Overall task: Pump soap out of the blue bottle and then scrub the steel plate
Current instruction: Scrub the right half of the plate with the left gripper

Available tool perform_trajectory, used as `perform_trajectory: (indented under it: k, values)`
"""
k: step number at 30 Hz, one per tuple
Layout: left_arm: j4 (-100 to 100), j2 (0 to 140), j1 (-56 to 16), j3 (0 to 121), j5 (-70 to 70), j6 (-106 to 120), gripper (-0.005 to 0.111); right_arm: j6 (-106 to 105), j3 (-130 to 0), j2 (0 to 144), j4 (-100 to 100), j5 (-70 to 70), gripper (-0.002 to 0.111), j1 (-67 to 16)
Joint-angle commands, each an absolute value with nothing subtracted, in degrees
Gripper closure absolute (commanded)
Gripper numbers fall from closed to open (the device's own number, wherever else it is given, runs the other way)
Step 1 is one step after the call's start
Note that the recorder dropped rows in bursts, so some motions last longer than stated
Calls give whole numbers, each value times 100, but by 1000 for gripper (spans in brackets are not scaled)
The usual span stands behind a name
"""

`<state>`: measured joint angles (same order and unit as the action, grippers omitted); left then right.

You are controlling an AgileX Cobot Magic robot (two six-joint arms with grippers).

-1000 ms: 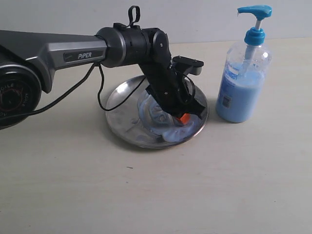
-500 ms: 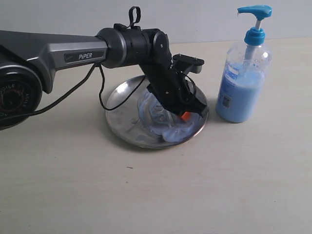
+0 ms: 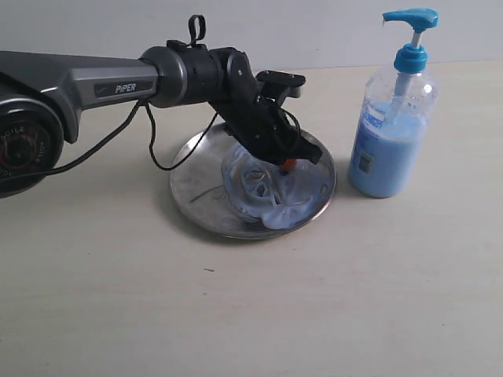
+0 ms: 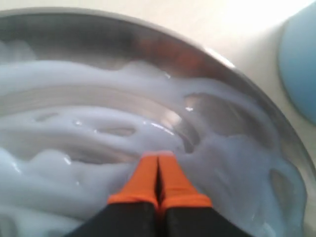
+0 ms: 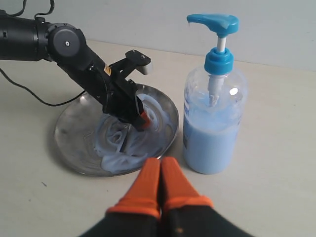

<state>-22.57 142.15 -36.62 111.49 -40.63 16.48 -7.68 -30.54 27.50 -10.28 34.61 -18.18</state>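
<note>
Left jaws pinched together, empty, slid upward from lower right of plate (image 3: 191, 196) | plate mid-frame, soap (image 3: 284, 210) smeared wider: scrubbing underway | bottle (image 3: 391, 145) upper right | right jaws closed, idle

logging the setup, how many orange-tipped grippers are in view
2. The left gripper is in the soap on the steel plate; the right gripper shows only in its wrist view, facing the blue bottle.
</note>
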Motion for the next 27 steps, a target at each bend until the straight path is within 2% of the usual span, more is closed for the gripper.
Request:
perform_trajectory:
  k: [1,12,27]
  values:
    - [-2177,14281,-3512,11122,-4880,1586,107,-783,-3045,2729,-1044,3432,108,-1802]
    - [-2152,14235,-3417,11122,-6141,1586,107,-783,-3045,2729,-1044,3432,108,-1802]
    - [-1724,13891,-3417,11122,-6788,1586,107,-783,-3045,2729,-1034,3432,108,-1802]
